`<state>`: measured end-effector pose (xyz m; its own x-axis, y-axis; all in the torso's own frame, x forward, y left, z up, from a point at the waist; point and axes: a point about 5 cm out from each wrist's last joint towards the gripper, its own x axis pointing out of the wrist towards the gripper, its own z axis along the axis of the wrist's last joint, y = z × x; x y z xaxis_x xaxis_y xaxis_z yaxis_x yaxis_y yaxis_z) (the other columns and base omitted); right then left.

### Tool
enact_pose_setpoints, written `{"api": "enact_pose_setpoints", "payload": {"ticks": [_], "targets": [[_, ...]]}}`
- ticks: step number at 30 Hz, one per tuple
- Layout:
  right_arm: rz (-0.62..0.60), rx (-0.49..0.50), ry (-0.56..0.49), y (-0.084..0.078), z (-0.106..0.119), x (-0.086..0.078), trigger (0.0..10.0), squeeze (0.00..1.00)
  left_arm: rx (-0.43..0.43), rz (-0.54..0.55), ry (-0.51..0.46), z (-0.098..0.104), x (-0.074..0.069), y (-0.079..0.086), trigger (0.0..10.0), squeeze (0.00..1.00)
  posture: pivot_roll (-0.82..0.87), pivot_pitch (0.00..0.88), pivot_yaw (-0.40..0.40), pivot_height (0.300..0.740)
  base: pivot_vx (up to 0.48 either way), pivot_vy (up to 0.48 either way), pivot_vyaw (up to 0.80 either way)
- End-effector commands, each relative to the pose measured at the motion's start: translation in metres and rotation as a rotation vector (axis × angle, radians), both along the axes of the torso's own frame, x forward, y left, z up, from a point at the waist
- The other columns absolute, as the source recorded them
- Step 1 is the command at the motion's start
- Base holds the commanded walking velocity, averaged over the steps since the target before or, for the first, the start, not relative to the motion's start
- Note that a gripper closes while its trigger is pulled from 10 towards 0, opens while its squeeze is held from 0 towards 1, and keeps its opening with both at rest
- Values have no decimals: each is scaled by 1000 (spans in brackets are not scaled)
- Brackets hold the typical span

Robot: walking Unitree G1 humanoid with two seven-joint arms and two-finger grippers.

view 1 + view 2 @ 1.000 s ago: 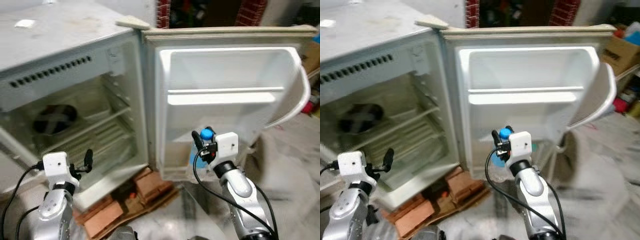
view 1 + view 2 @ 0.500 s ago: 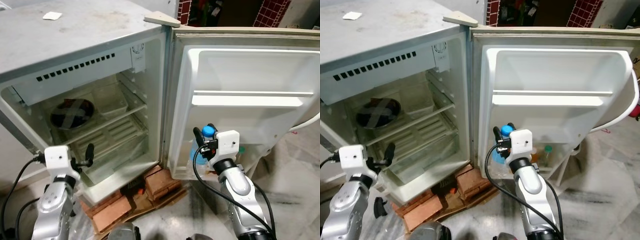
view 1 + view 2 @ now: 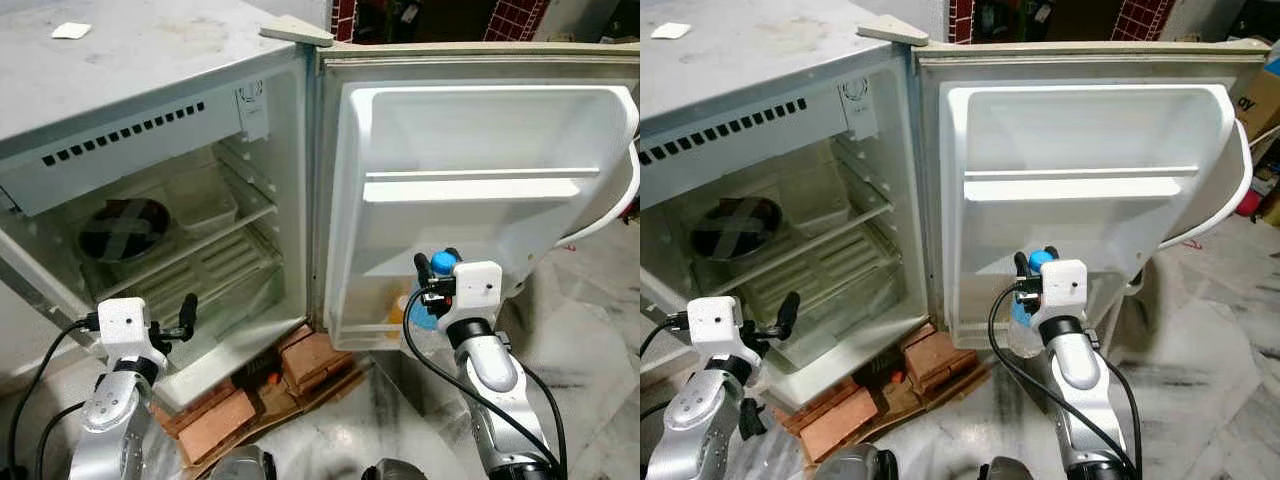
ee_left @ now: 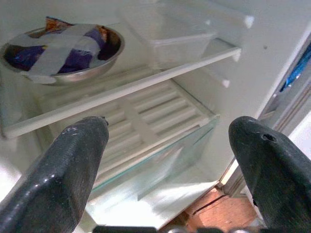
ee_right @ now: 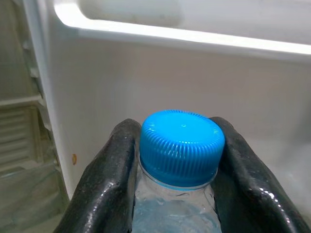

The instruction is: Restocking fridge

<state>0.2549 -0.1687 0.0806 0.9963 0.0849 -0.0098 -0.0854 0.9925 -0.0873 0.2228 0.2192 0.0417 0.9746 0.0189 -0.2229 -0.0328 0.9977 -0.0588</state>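
Before the robot stands a small grey fridge with its white-lined door swung wide [image 3: 480, 180], resting on red bricks [image 3: 315, 360]. On its upper glass shelf sits a round metal bowl [image 4: 60, 53] holding a purple packet strapped down with crossed pale tape; at the bowl's 3 o'clock in the head views sits a clear plastic tub [image 4: 167, 39]. The right gripper [image 5: 177, 165] is clamped on the neck of a clear plastic water bottle with a blue ribbed cap [image 5: 182, 143], one black finger at 9 o'clock and one at 3 o'clock of the cap. The bottle stands upright, cap pointing to 12 o'clock, just before the door's lower pocket. The left gripper [image 4: 170, 160] hovers spread wide, grasping nothing, facing the shelves.
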Motion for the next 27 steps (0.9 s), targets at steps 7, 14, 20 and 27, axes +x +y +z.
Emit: {"api": "enact_pose_setpoints", "payload": {"ticks": [7,14,20,27], "targets": [[-8,0,-4,0,2,1,10000,0,-5,-7,-6,3,3,-1,10000,0,37,47,6,710,0,0,0],[-5,-1,-1,-2,2,-1,10000,0,-1,6,-27,10,7,-1,10000,0,40,50,3,677,0,0,0],[0,0,-4,-1,2,1,10000,0,8,12,-17,9,7,-1,10000,0,39,48,3,677,0,0,0],[8,6,2,1,1,2,10000,0,7,7,-14,8,9,-3,10000,0,37,45,3,672,0,0,0]]}}
